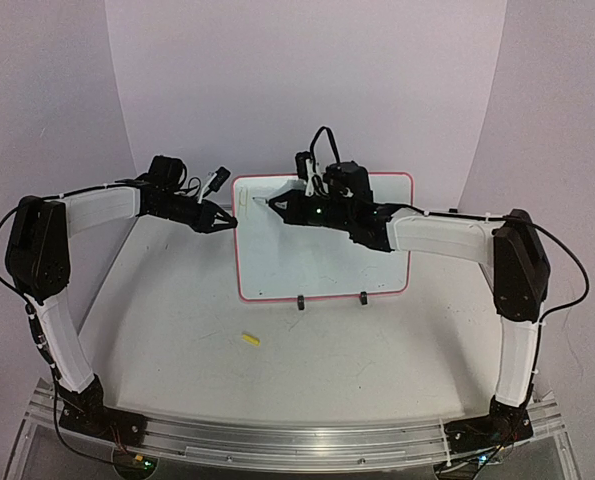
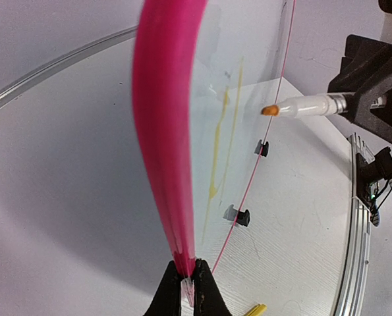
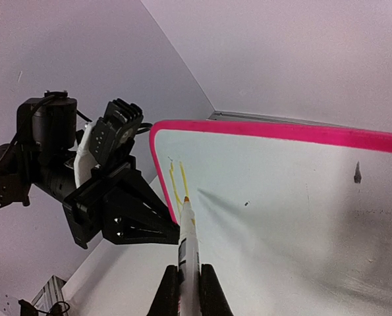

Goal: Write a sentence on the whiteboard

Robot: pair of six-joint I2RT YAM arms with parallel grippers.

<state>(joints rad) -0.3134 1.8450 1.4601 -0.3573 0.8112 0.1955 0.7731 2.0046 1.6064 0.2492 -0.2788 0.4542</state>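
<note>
Top external view puts the whiteboard toward the far edge of the desk, about midway across, standing on its two black clip feet. The left gripper is clamped shut on the board's left edge, and the left wrist view shows the pink border pinched between its fingertips. The right gripper is closed on a white marker, whose tip hovers just off the board near its upper-left corner, just beside the left claw.

The sentence is barely begun. Only a couple of thin yellow strokes show near that corner, and the rest of the surface is bare apart from a few dark specks.

Several things could go wrong from here. The board is held by one edge only, so a firm push from the tip may swing it back around that pinch or rock it on its feet, breaking the line. The marker sits long in the jaws and could twist or slide under side load, skewing the letters. The two claws work close together, so a leftward stroke risks a knock. The ink is faint, so light contact may leave gaps. A small yellow piece, perhaps a cap, lies loose on the desk nearer the front edge.
</note>
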